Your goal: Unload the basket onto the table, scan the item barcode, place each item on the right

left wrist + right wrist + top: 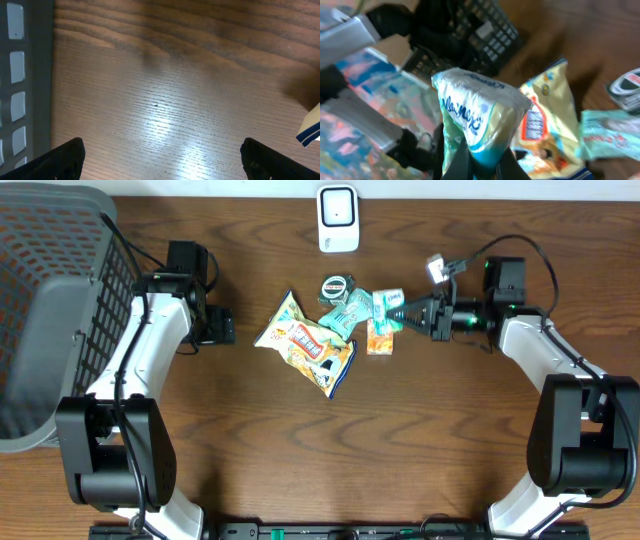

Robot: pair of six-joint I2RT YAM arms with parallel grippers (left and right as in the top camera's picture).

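My right gripper (410,314) (482,162) is shut on a white and teal packet (388,304) (479,112) and holds it lifted over the pile of items. The barcode scanner (338,218), a white box, stands at the table's far edge, apart from the packet. No barcode shows on the packet's visible face. My left gripper (217,327) (172,162) hangs open over bare wood to the left of the pile, nothing between its fingers (65,159).
Below the held packet lie a yellow chip bag (305,343) (542,120), a dark green box with a round label (337,287) (626,90), a teal packet (350,313) (607,132) and an orange packet (380,338). A dark mesh basket (60,320) (20,75) fills the left side.
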